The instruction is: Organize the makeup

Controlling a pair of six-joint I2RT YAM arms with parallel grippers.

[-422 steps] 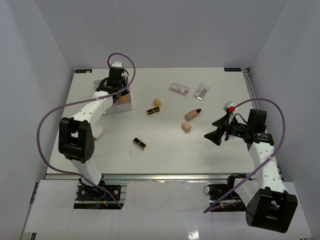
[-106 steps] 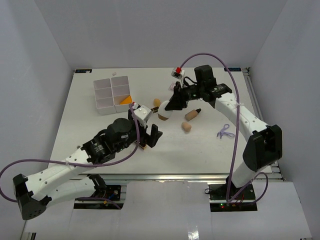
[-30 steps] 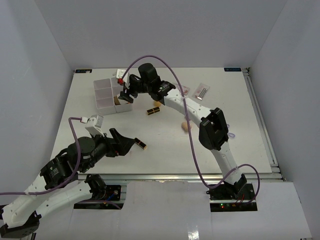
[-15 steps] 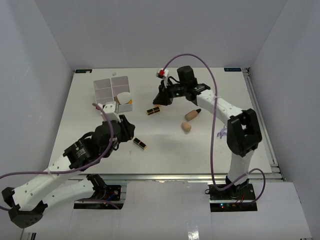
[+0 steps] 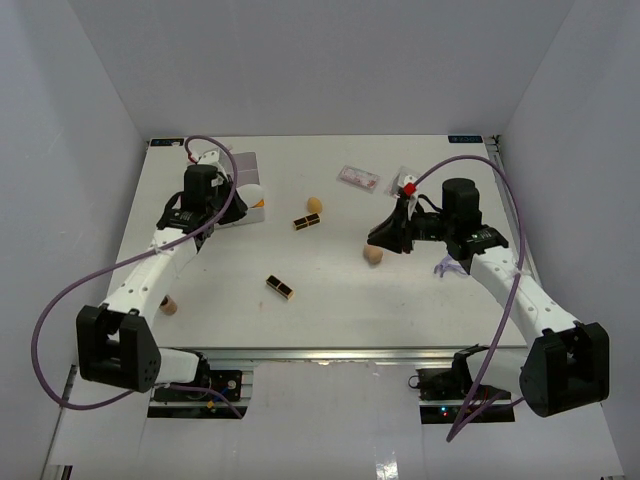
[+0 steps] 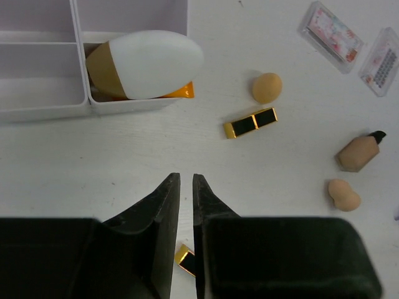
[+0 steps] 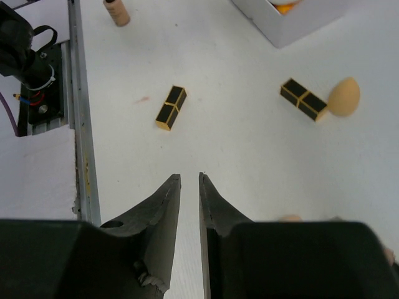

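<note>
The left fingers are clenched on nothing above the tabletop; the right fingers are clenched empty near a sponge. A tube is lodged in the box.

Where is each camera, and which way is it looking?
Top: above and behind the arms, looking down on the whole table; left arm and right arm show.
Left wrist: on the left arm, looking down at the box, tube and bottle; the left claw shows.
Right wrist: on the right arm, looking left across the table to its near rail; the right claw shows.
Shared: both wrist views catch the same lipstick beside a sponge.
</note>
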